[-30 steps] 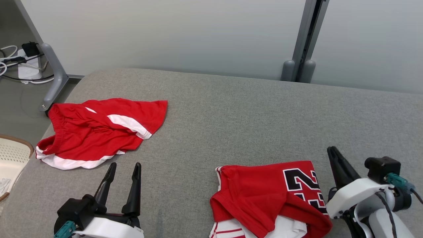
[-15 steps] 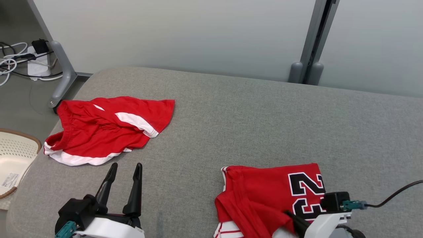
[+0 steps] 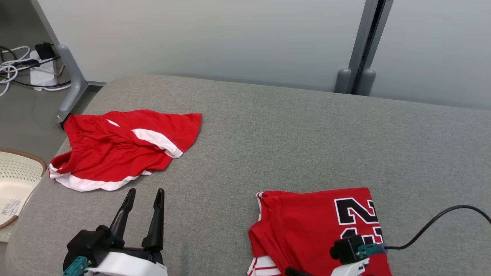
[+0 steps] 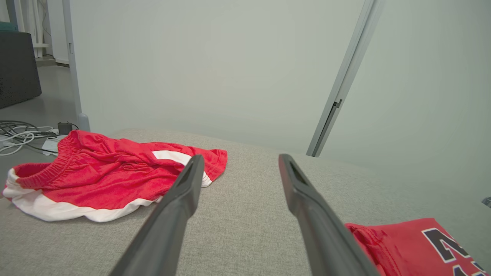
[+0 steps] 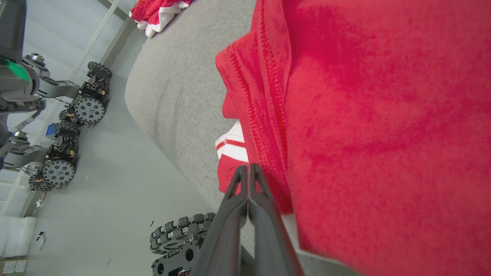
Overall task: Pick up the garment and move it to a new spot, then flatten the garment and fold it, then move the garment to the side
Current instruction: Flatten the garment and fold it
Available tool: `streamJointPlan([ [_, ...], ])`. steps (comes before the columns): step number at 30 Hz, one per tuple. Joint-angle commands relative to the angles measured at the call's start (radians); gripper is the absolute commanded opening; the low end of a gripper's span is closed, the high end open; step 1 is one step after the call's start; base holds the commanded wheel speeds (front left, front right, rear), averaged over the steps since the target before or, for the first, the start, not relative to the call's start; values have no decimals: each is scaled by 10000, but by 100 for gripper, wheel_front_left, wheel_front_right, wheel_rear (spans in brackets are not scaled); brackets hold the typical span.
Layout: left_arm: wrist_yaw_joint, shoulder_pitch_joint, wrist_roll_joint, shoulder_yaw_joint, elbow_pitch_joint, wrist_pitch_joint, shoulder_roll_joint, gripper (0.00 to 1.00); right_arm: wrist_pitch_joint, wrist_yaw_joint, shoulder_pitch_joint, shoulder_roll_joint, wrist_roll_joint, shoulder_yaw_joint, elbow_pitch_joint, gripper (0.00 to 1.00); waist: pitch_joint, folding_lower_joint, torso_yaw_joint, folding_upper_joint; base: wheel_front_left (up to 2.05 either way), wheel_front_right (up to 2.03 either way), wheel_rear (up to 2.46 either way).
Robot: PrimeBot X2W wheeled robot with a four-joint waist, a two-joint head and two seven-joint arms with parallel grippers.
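A red jersey (image 3: pixel 314 226) with a black and white number lies at the front right of the grey cushion (image 3: pixel 268 134), a white striped layer under its near edge. My right wrist (image 3: pixel 347 251) hangs over its front part. In the right wrist view my right gripper (image 5: pixel 248 165) is shut, tips together at the jersey (image 5: pixel 383 134) hem; I cannot tell if cloth is pinched. Red shorts (image 3: pixel 115 149) with white trim lie crumpled at the left. My left gripper (image 3: pixel 145 190) stands open near the front edge, apart from both garments, as the left wrist view shows (image 4: pixel 241 157).
A pale perforated basket (image 3: pixel 15 172) sits on the floor off the cushion's left end. Cables (image 3: pixel 15 69) and a grey metal leg (image 3: pixel 71 84) lie behind it. Grey wall panels with a post (image 3: pixel 360 50) back the cushion. Wheeled robot bases (image 5: pixel 84 107) stand on the floor.
My right gripper swung from upright beside the jersey down to its front edge and closed. The head camera shifted a little. The left gripper stayed put.
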Motion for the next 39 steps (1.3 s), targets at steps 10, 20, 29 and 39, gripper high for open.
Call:
streamJointPlan([
  [10,-12,-76,39,147,-65,4,23,100,-2406,5,-930,-581,-122,-538,-645,0,-19,0,-194,0,0,0,0],
  [20,-12,2,111,368,-304,4,-17,100,-4199,5,-1254,-741,-1433,-2251,-708,100,-78,0,-602,0,0,0,0],
  [29,-12,27,182,663,-597,5,-35,100,-4860,3,-793,306,-3567,-4797,-454,100,-81,0,-852,0,0,0,0],
  [39,-12,146,210,1050,-802,5,-17,100,-4924,5,-237,1070,-5605,-6308,-476,100,-81,0,-1192,0,0,0,0],
])
